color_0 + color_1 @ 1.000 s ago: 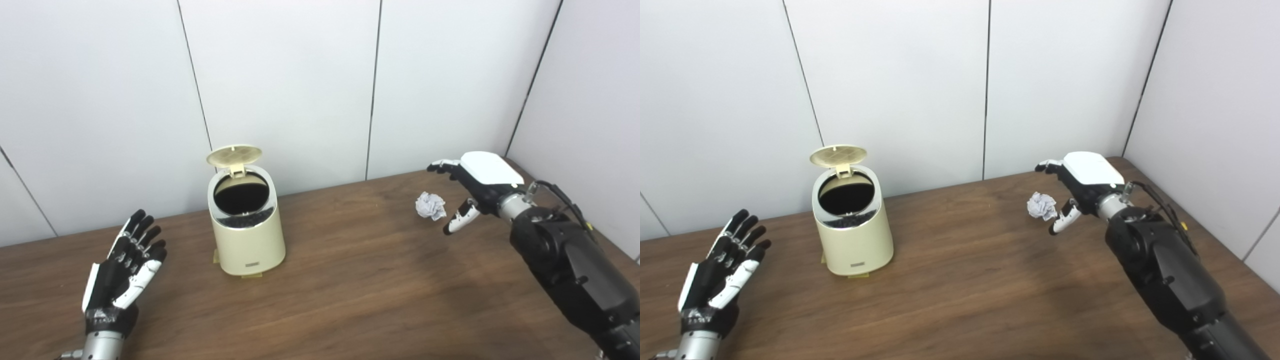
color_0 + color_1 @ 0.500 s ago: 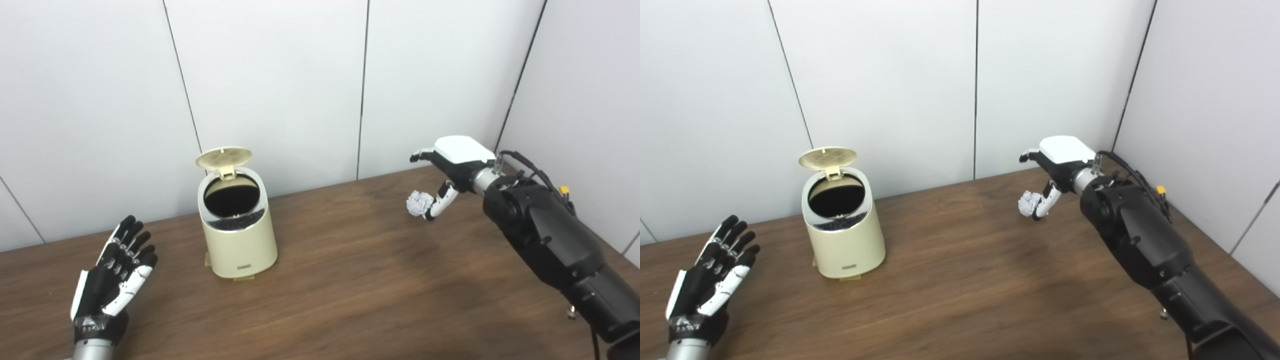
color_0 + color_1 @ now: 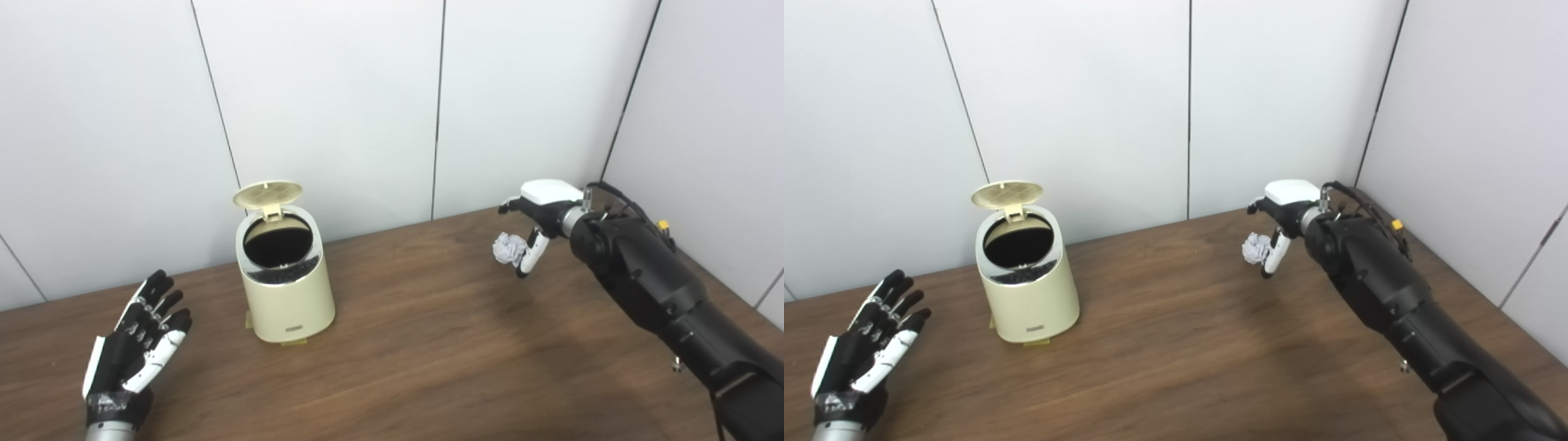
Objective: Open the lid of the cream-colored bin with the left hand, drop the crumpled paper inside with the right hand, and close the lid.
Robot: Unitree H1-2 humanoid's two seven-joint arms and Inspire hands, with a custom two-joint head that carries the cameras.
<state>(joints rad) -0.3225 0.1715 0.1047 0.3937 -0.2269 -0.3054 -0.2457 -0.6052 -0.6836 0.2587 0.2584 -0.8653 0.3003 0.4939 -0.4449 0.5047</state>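
The cream-colored bin (image 3: 285, 288) stands left of the table's middle. Its round lid (image 3: 267, 192) is tipped up at the back, and the dark inside shows. The crumpled paper (image 3: 508, 248) sits at the far right of the table. My right hand (image 3: 539, 214) arches over it: the fingers (image 3: 507, 205) reach out above the paper with a gap, and the thumb (image 3: 528, 256) hangs down against its right side. My left hand (image 3: 138, 346) is open at the front left, fingers spread, well clear of the bin.
The brown wooden table (image 3: 416, 343) runs back to white wall panels behind the bin and close on the right of my right arm (image 3: 649, 288). A broad stretch of tabletop separates the bin from the paper.
The view has shifted. My right hand has reached forward from beside the paper to over it, with the thumb now against it. The left hand, bin and lid are unchanged.
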